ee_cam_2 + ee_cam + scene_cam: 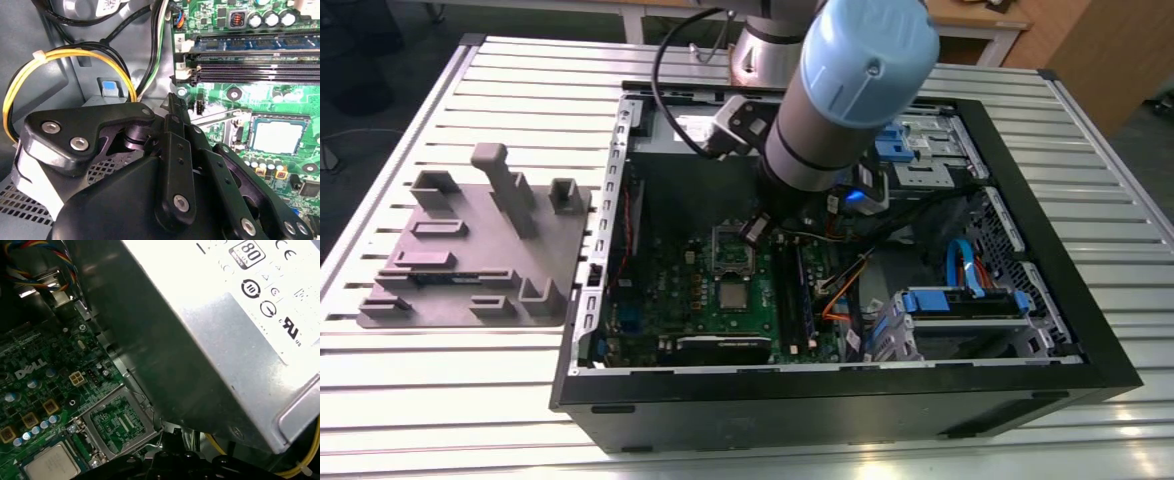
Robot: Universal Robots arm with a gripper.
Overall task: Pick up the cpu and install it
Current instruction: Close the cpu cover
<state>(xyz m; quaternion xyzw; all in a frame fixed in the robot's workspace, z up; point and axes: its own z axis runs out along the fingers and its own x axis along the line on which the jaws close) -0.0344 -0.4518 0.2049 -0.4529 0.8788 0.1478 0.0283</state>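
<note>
One arm (pixel 854 90) reaches down into an open computer case (pixel 1067 330). Nearest the wrist cameras is its black gripper (pixel 173 107), whose bolted links crowd the foreground of the second wrist view; it is clenched on nothing. Just beyond it, and apart from it, the cpu (pixel 277 136) lies flat, silver top up, in a square seat on the green motherboard (pixel 260 95). In the first wrist view the socket frame (pixel 117 422) stands just beside the chip, tilted up off the board. Past the chip run the long dark memory slots (pixel 260 75). A yellow cable (pixel 75 51), cinched with a white tie, loops against the grey wall of the case. The big grey power supply (pixel 215 355) with its white label looms over the board in the first wrist view. In the exterior view the chip sits near the middle of the frame, directly below the socket frame, and the arm's end hangs just above them. Blue drive brackets (pixel 961 300) lie at lower right inside the case. The case rests on a slatted metal table (pixel 454 400). At the exterior view's left, right beside the case, sits a grey fixture tray (pixel 467 250) with upright posts.
</note>
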